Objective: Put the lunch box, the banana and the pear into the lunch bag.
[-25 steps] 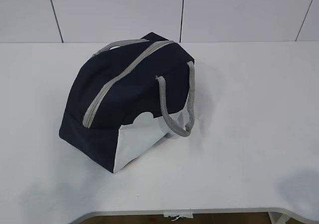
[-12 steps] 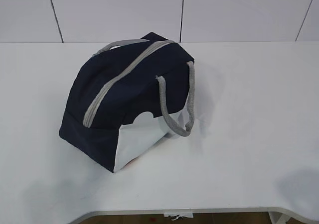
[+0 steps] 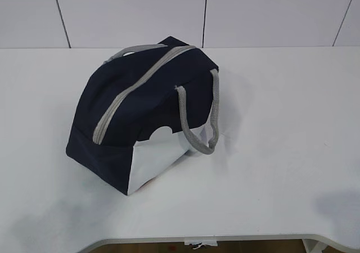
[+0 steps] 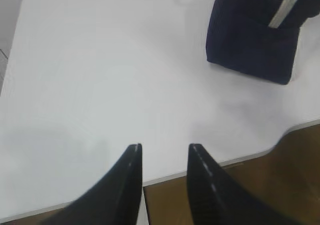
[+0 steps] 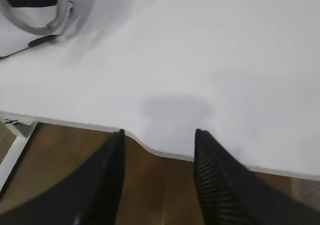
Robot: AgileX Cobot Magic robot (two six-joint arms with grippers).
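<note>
The navy lunch bag [image 3: 140,115] stands on the white table [image 3: 281,123], left of centre. Its grey zipper [image 3: 135,90] runs shut along the top and a grey handle [image 3: 209,123] hangs over the white end panel. The lunch box, the banana and the pear are out of view. Neither gripper shows in the exterior view. My left gripper [image 4: 165,147] hangs open and empty over the table's front edge, with the lunch bag [image 4: 255,40] far off at the upper right. My right gripper [image 5: 159,132] is open and empty over the front edge, the bag's handle [image 5: 35,20] at the upper left.
The table's front edge [image 3: 225,239] curves inward at both corners, with brown floor [image 5: 150,185] below it. A white table leg [image 5: 15,145] shows under the edge. A panelled white wall [image 3: 202,14] closes the back.
The bag has not moved. The faint shadows near the table's front corners have drifted slightly.
</note>
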